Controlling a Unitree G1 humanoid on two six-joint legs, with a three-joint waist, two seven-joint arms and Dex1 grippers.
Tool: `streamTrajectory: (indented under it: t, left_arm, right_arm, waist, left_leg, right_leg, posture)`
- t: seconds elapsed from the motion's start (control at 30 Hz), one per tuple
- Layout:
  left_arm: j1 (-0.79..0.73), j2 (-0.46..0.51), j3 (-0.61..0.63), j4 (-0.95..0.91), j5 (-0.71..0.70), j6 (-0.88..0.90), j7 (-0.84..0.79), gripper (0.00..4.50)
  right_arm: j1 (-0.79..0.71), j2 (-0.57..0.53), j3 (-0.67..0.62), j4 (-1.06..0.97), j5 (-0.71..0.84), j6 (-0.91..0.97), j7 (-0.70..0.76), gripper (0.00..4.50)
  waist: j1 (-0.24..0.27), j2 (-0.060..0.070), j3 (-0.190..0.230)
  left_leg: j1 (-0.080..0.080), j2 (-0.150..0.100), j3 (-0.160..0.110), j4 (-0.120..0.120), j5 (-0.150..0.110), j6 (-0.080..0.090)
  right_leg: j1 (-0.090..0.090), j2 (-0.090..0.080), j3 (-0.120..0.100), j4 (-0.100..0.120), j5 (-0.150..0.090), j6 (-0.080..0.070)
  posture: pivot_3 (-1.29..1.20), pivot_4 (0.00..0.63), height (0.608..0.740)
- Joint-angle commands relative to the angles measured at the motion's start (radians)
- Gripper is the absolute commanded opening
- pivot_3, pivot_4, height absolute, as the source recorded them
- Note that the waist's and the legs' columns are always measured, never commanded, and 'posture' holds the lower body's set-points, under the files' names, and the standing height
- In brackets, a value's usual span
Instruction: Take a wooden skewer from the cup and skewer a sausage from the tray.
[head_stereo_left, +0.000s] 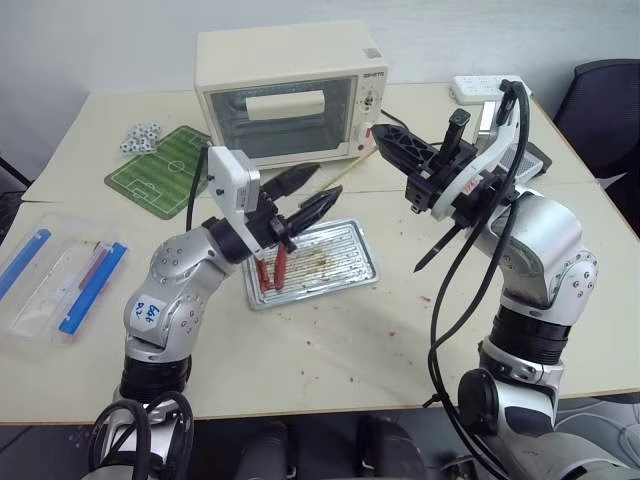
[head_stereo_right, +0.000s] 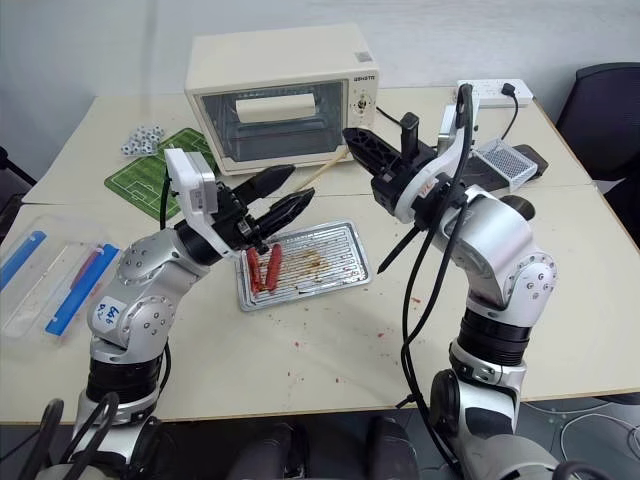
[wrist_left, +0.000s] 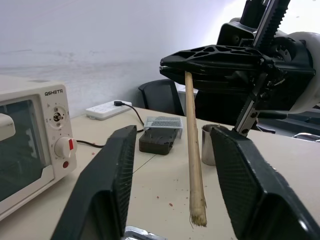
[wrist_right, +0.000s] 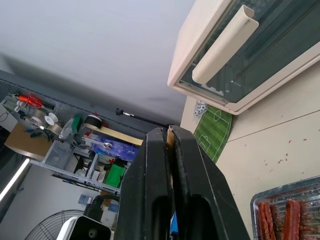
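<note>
My right gripper (head_stereo_left: 378, 134) is shut on one end of the wooden skewer (head_stereo_left: 345, 172), a thin pale stick slanting down toward my left gripper (head_stereo_left: 328, 183). In the left wrist view the skewer (wrist_left: 194, 165) hangs between the left fingers (wrist_left: 112, 185), which are spread apart and do not touch it. The right fingertips (wrist_right: 170, 131) pinch the stick's tip. Below, the shiny ribbed tray (head_stereo_left: 345, 255) holds red sausages (head_stereo_left: 270, 270) at its left end, just under the left gripper. The small grey cup (wrist_left: 208, 146) stands on the table behind the skewer.
A cream toaster oven (head_stereo_left: 285, 90) stands behind the tray. A green soccer mat (head_stereo_left: 165, 165) with small balls (head_stereo_left: 140, 137) lies at the back left, a clear plastic tray with blue bars (head_stereo_left: 60, 280) at the far left. A power strip (head_stereo_left: 478, 88) and black box (head_stereo_right: 505, 160) sit back right.
</note>
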Motion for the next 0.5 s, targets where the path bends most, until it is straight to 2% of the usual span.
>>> streamTrajectory:
  t: [0.03, 0.13, 0.4, 0.43, 0.5]
  left_arm:
    - [-0.023, -0.007, 0.014, -0.043, -0.019, -0.01, 0.003, 2.5]
    - [-0.023, -0.014, 0.014, -0.044, -0.021, -0.014, 0.002, 2.5]
    - [-0.017, -0.029, 0.013, -0.041, -0.026, -0.02, -0.001, 0.17]
    - [-0.016, -0.03, 0.012, -0.041, -0.026, -0.02, 0.0, 0.01]
    - [-0.018, -0.029, 0.014, -0.036, -0.025, -0.02, 0.002, 0.01]
  right_arm:
    - [-0.006, -0.009, -0.007, -0.033, 0.021, -0.008, 0.013, 0.0]
    - [-0.006, -0.008, -0.008, -0.034, 0.021, -0.009, 0.011, 0.0]
    - [-0.021, 0.001, -0.01, -0.032, 0.021, -0.018, 0.004, 0.0]
    - [-0.023, 0.002, -0.009, -0.034, 0.021, -0.021, 0.004, 0.0]
    - [-0.025, 0.002, -0.006, -0.035, 0.021, -0.022, 0.005, 0.0]
  waist:
    - [0.0, 0.0, 0.0]
    - [0.0, 0.0, 0.0]
    - [0.0, 0.0, 0.0]
    - [0.0, 0.0, 0.0]
    - [0.0, 0.0, 0.0]
  left_leg:
    - [0.0, 0.0, 0.0, 0.0, 0.0, 0.0]
    - [0.0, 0.0, 0.0, 0.0, 0.0, 0.0]
    - [0.0, 0.0, 0.0, 0.0, 0.0, 0.0]
    - [0.0, 0.0, 0.0, 0.0, 0.0, 0.0]
    - [0.0, 0.0, 0.0, 0.0, 0.0, 0.0]
  right_leg:
    - [0.0, 0.0, 0.0, 0.0, 0.0, 0.0]
    - [0.0, 0.0, 0.0, 0.0, 0.0, 0.0]
    - [0.0, 0.0, 0.0, 0.0, 0.0, 0.0]
    - [0.0, 0.0, 0.0, 0.0, 0.0, 0.0]
    - [0.0, 0.0, 0.0, 0.0, 0.0, 0.0]
  posture:
    - [0.0, 0.15, 0.74]
    - [0.0, 0.15, 0.74]
    - [0.0, 0.15, 0.74]
    - [0.0, 0.15, 0.74]
    - [0.0, 0.15, 0.74]
